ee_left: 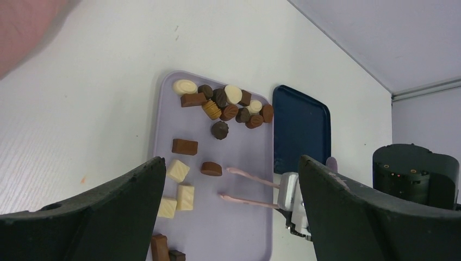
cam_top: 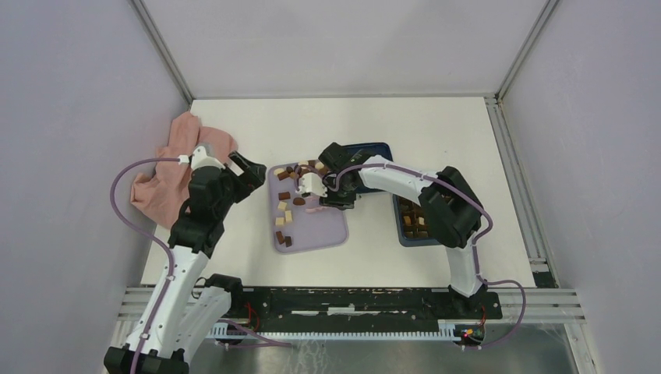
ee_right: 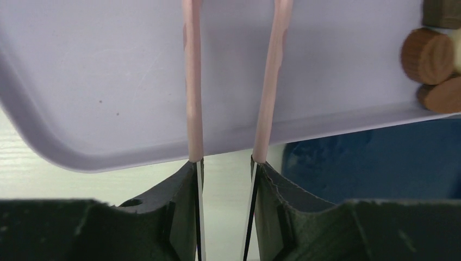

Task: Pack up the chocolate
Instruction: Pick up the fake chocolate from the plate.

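Chocolate: most pieces lie on the tray. They are heaped along its far edge and scattered down its left edge to the near-left corner.
Nearest piece: a brown oval sits mid-tray, just beside one prong tip and not between the prongs.
Tongs: two thin pink prongs reach in over the tray's right edge. They stand apart with nothing between them.
Right pincer: my fingers are closed partway on the tongs' handle end. I hold the tongs and no chocolate.
Risk, grip: the prongs are narrow and the pieces smooth, so a squeeze off centre would likely squirt the oval across the tray.
Risk, push: tips landing beside it would shove it instead of straddling it.
Risk, carry: a loose pinch could drop the piece on the worktop between tray and box.
Risk, placing: my right arm hides much of the box, so I might set a piece on a filled cell.
Box: it sits right of the tray. A few brown and cream pieces show in its cells.
Lid: flat and dark blue, it lies at the tray's far-right corner with nothing on it.
Left pincer: it is spread wide and holds nothing, hovering over the tray's left edge.
Cloth: pink, near the worktop's far-left corner.
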You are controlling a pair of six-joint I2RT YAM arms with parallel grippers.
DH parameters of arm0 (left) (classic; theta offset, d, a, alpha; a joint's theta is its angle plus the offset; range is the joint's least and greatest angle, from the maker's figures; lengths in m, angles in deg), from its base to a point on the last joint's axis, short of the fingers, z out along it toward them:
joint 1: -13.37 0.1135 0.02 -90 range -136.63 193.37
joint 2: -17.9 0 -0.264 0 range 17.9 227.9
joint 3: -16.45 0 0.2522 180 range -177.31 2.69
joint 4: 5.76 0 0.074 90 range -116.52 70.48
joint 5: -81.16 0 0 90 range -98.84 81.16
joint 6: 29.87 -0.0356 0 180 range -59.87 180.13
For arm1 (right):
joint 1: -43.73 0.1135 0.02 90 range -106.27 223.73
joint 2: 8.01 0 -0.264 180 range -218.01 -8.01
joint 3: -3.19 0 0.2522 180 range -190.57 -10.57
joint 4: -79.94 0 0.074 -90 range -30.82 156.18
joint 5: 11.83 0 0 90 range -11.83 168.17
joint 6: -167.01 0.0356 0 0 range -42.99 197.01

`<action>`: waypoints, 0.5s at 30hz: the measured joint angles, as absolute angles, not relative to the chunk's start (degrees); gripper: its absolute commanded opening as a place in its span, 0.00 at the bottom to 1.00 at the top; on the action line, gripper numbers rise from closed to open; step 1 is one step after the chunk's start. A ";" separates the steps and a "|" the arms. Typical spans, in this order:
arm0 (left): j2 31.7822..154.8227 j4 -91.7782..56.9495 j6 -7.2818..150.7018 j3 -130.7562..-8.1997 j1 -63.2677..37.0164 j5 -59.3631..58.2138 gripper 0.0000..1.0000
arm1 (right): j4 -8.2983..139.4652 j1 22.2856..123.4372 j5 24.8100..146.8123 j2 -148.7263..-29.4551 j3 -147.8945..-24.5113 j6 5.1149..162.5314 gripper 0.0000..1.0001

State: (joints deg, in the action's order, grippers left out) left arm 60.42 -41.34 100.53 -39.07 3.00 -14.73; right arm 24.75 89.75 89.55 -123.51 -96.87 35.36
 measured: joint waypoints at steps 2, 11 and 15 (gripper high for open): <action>59.76 -41.45 100.53 -38.87 3.00 -14.75 0.96 | 24.73 89.73 88.96 -124.02 -98.34 35.62 0.44; 60.31 -41.71 100.51 -38.69 3.00 -14.77 0.96 | 24.60 90.10 88.58 -127.51 -103.47 37.00 0.43; 60.75 -41.71 100.51 -38.69 3.00 -14.77 0.96 | 24.51 90.74 88.67 -129.31 -105.33 37.59 0.40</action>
State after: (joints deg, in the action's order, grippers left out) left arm 60.75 -41.71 100.51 -38.69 3.00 -14.77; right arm 24.51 90.74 88.67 -129.31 -105.33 37.59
